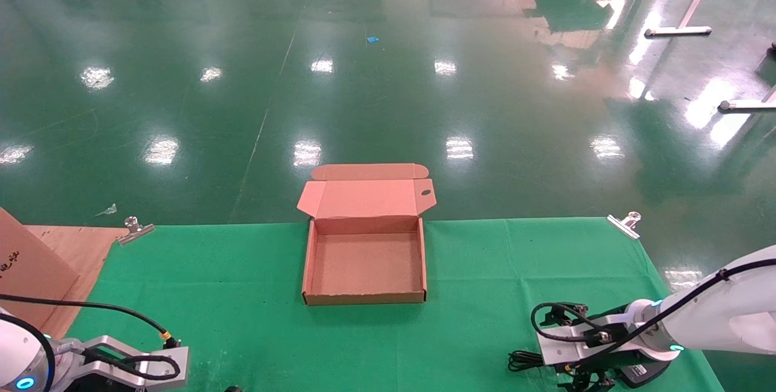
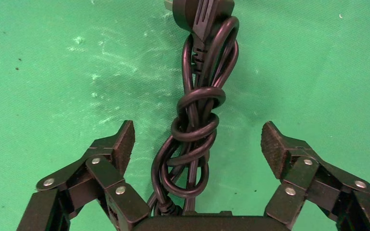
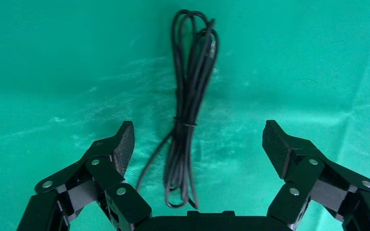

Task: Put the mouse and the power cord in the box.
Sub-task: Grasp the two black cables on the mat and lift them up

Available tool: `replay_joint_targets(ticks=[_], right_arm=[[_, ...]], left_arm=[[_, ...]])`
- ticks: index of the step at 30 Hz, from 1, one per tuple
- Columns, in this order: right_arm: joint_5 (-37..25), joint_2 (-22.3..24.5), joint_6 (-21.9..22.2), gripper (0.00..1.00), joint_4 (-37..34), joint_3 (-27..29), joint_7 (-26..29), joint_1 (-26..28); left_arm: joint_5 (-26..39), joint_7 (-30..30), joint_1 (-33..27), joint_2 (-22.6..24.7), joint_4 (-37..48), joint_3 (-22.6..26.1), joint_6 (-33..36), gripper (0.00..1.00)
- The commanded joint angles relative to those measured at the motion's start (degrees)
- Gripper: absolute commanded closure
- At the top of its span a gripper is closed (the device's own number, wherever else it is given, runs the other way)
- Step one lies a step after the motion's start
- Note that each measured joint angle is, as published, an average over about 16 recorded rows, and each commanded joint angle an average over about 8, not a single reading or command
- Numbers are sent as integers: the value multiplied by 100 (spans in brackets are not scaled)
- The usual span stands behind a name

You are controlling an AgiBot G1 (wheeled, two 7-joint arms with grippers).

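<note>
Power cord [image 2: 194,120] lies knotted on bench at near left, between spread fingers of left gripper [image 2: 198,144]. Stiff, springy; grasp at knot. Right gripper [image 3: 197,144] splayed over mouse cable [image 3: 188,110]. Box [image 1: 364,298] empty.

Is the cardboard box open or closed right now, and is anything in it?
Open and empty: the box has its lid folded back and a bare floor.

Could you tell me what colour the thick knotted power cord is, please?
Black; the thick knotted power cord shows best in the left wrist view, against the green cloth.
</note>
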Motion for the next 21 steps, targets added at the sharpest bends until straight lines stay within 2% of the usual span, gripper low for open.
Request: replay_joint_targets(ticks=[1, 21], right_arm=[[14, 10, -3, 100, -16, 10, -14, 17], [111, 53, -103, 100, -97, 77, -142, 44]], left_arm=[[0, 17, -26, 4, 25, 0, 16, 100], [-45, 88, 12, -79, 165, -32, 8, 100]])
